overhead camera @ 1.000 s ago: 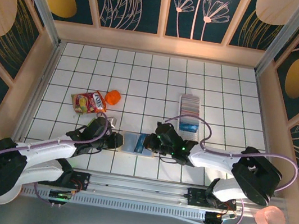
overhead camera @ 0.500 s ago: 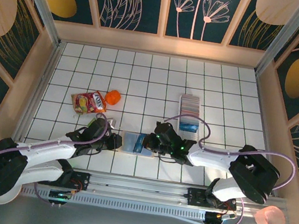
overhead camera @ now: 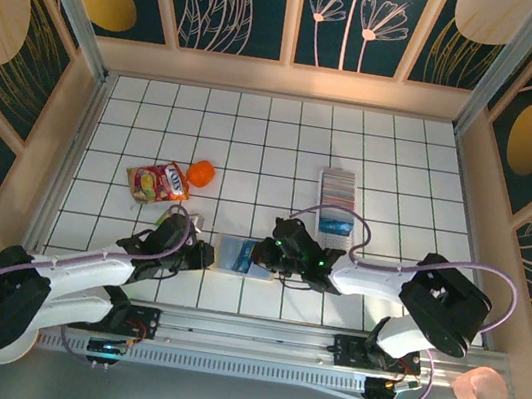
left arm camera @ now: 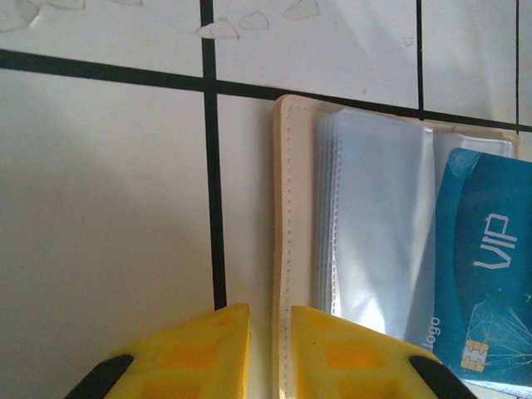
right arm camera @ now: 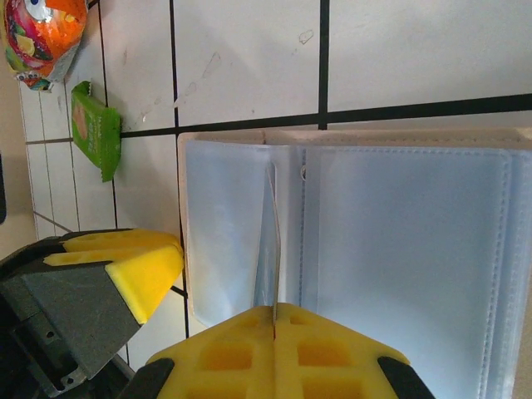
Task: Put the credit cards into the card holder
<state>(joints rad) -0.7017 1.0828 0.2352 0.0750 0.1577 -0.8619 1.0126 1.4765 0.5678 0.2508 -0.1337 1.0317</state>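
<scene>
The holder lies open on the surface just below centre of the top view, between the two grippers. The right gripper has its jaws clamped on a blue card. The card reaches leftward from them over the clear sleeves, long axis across the holder. The left gripper sits at the holder's left rim, jaws nearly together with the rim in the gap. Whether they pinch it I cannot tell. Other cards lie up and right, nearer the right arm.
</scene>
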